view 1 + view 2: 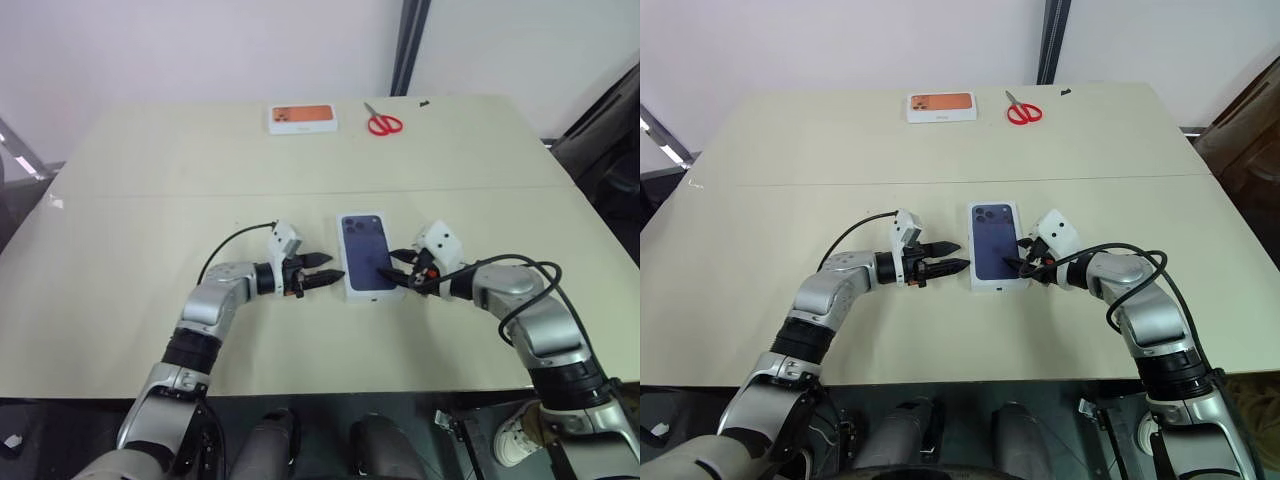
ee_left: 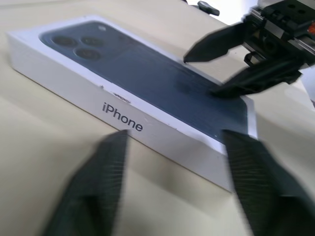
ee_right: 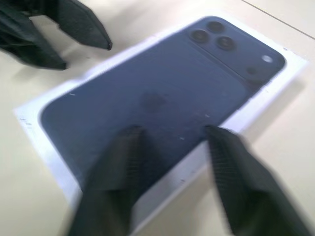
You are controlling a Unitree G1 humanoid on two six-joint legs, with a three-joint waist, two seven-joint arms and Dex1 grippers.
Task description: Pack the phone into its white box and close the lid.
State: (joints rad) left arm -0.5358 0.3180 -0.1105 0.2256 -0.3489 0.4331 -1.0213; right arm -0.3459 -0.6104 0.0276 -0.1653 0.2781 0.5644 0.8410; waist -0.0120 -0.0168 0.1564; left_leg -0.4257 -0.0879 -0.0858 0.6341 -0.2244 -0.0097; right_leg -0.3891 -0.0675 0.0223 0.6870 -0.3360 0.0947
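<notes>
The lid, white with a dark blue phone picture on top, sits closed over the white box near the table's middle. "iPhone" is printed on its long side. The phone and the box's tray are hidden under it. My left gripper stands open just left of the box, its fingers apart and off the cardboard. My right gripper is open at the box's right edge, its fingertips spread above the near part of the lid. Whether they touch it I cannot tell.
At the table's far side lie a white box with an orange phone picture, red scissors and a small black object. A seam crosses the tabletop behind the closed box.
</notes>
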